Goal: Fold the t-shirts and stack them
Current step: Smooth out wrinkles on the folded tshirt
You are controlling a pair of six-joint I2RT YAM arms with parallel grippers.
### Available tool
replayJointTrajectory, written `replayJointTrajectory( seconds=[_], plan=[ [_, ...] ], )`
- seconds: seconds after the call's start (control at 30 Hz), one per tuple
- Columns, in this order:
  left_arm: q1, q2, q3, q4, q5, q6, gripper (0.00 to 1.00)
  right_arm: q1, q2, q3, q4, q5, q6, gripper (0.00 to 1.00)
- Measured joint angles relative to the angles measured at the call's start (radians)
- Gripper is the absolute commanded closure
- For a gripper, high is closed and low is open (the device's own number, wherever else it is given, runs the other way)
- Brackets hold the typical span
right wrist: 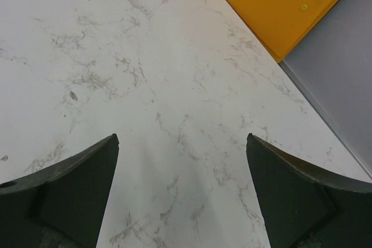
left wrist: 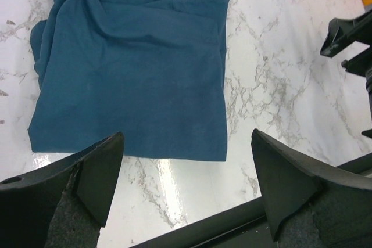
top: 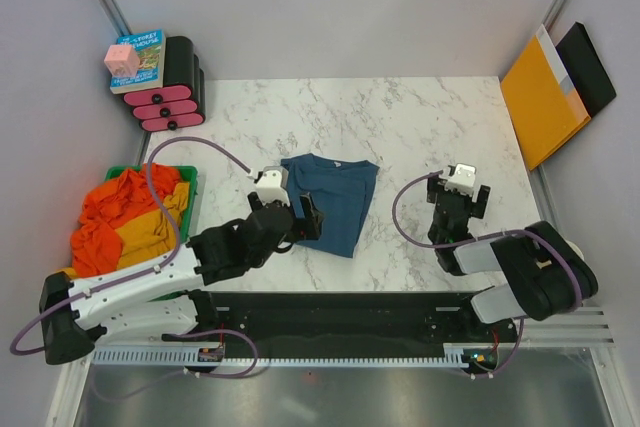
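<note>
A dark teal-blue t-shirt [top: 338,199] [left wrist: 133,68] lies folded into a rough rectangle in the middle of the marble table, collar toward the far side. My left gripper [top: 308,219] [left wrist: 186,166] hovers open over the shirt's near left edge, with only bare table and the shirt's hem between its fingers [left wrist: 99,166]. An orange t-shirt [top: 115,209] and a mustard yellow one [top: 145,237] are heaped in a green bin [top: 192,187] at the left. My right gripper [top: 460,195] [right wrist: 182,184] stands open over bare marble to the right of the teal shirt, holding nothing.
A black and pink stacked holder [top: 172,87] with a book [top: 140,59] and a pink cube [top: 121,59] stands at the back left. An orange folder [top: 540,97] [right wrist: 279,4] and a black one [top: 590,67] lean at the back right. The table's near edge has a black rail [left wrist: 232,225].
</note>
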Motion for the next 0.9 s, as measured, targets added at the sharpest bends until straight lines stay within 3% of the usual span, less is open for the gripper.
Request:
replayJointTrajectory(
  seconds=[0.13,0.43,0.6,0.7,0.9],
  plan=[
    [-0.013,-0.012,-0.027,-0.021,0.003,0.001,0.04,-0.04,0.099,0.01,0.069,-0.101,-0.014,0.02],
    [-0.016,-0.04,-0.047,-0.023,0.029,0.012,0.04,-0.129,0.105,0.063,0.053,-0.255,0.019,0.02],
    [-0.018,-0.101,-0.077,-0.023,0.053,0.024,0.04,-0.145,0.093,-0.051,0.179,-0.298,0.043,0.02],
    [-0.018,-0.148,-0.103,-0.024,0.056,0.031,0.04,-0.151,0.165,-0.135,0.221,-0.417,0.001,0.02],
    [-0.018,-0.148,-0.107,-0.024,0.066,0.056,0.03,-0.169,0.168,-0.141,0.225,-0.563,-0.025,0.02]
  ],
)
